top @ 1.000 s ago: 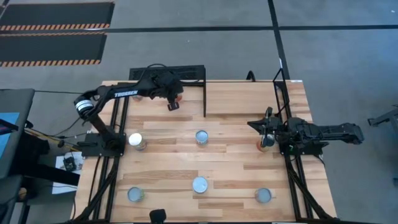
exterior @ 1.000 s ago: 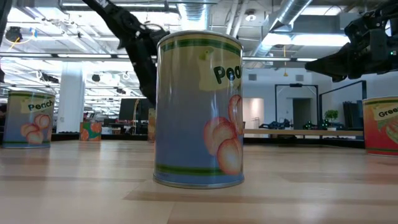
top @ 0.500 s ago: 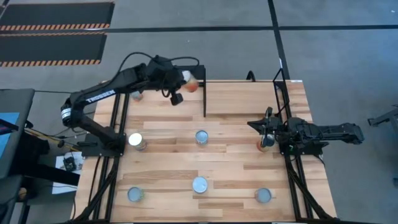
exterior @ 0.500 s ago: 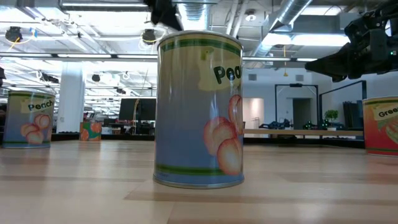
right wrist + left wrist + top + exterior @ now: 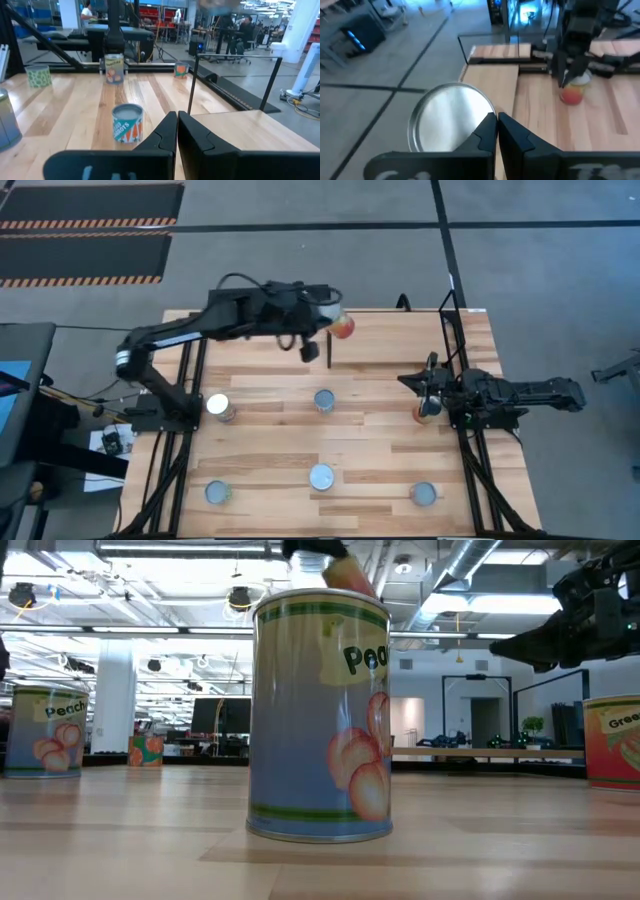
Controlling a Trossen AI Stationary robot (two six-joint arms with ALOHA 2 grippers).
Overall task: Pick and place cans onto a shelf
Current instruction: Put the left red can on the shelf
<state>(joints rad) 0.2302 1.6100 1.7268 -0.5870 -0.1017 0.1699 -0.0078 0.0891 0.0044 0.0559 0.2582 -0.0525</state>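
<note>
My left gripper (image 5: 328, 318) holds an orange-and-red-labelled can (image 5: 342, 328) high over the table's far edge, at the black post (image 5: 330, 345) beside the shelf (image 5: 250, 132). The can's shiny top (image 5: 450, 117) shows left of the middle in the left wrist view, and the can shows tilted at the top of the low view (image 5: 340, 570). My right gripper (image 5: 425, 392) is shut and waits at the table's right side, just over another can (image 5: 428, 412); I cannot tell whether it touches it. Several more cans stand upright on the table, among them one at the middle (image 5: 323, 400). My left gripper has its fingers (image 5: 487, 127) almost together at the rim of the can's top (image 5: 489, 111); the fingers cover the place of contact. The can is lifted clear of the table and hangs tilted, its top turned toward the wrist.
Cans stand at the left (image 5: 218, 407), near middle (image 5: 321, 476), near left (image 5: 218, 494) and near right (image 5: 424, 494). Thin black bars (image 5: 192, 85) rise around the shelf. A peach-labelled can (image 5: 320, 715) stands close to the low camera.
My left gripper has risen and swung along the far edge toward the table's right, carrying the can from low on the left of the black post to above and past it. The can has tipped on the way. My right arm has kept still.
</note>
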